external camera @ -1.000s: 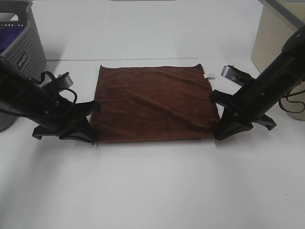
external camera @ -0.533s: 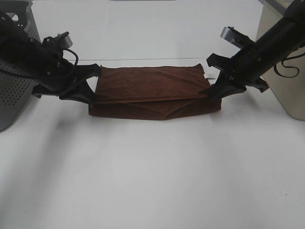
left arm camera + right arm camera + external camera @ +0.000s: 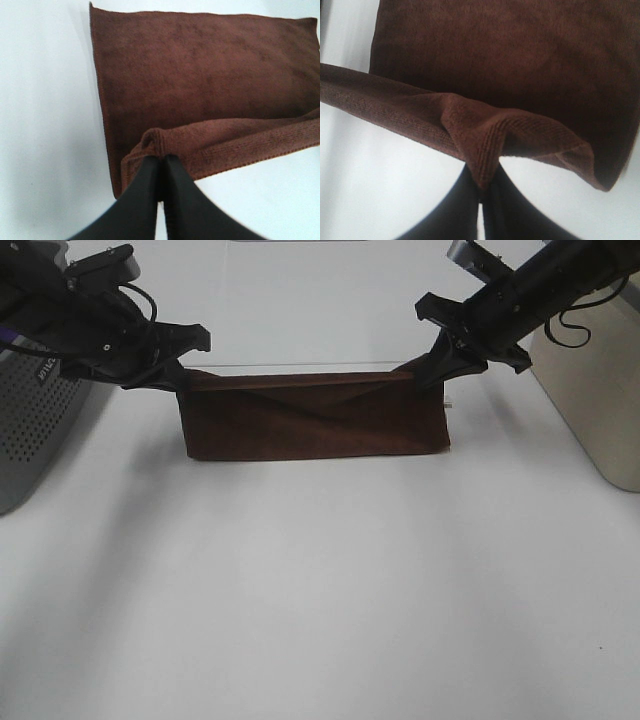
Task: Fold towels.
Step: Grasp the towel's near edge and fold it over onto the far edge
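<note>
Your left gripper (image 3: pixel 183 378) and right gripper (image 3: pixel 422 370) were clamped on lifted corners of the towel (image 3: pixel 315 425) at upper centre, where uneven travel could have skewed the fold or pulled a corner free.

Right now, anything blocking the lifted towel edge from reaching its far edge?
Nothing visible. The left end effector and right end effector are shut on corners of the towel; nothing lies on it. The basket and beige box sit off to the sides.

Bright, even light overexposes the white counter (image 3: pixel 320 590); soft shadows lie beneath both arms, and the wrist views blur up close.
</note>
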`<state>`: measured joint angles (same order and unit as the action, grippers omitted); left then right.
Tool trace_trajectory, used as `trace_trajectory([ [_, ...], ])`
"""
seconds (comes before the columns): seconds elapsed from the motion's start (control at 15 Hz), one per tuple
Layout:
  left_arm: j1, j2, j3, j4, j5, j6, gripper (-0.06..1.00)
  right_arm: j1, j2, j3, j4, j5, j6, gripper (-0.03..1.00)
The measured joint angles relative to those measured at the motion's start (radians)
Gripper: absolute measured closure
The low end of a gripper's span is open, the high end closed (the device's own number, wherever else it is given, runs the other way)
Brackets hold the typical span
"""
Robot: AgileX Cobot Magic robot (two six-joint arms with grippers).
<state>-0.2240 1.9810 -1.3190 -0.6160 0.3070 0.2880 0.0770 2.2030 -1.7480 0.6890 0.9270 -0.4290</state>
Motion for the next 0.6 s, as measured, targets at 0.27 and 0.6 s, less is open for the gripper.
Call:
trace_trajectory([
  [0.27, 0.0, 0.081, -0.048, 0.007, -0.086, 0.006, 0.93, 0.003, 0.092, -0.121, 0.002, -0.008, 0.003, 0.95],
  [0.6, -0.003, 0.185, -0.158, 0.033, -0.102, 0.007, 0.93, 0.003, 0.181, -0.174, 0.002, -0.111, -0.011, 0.95],
])
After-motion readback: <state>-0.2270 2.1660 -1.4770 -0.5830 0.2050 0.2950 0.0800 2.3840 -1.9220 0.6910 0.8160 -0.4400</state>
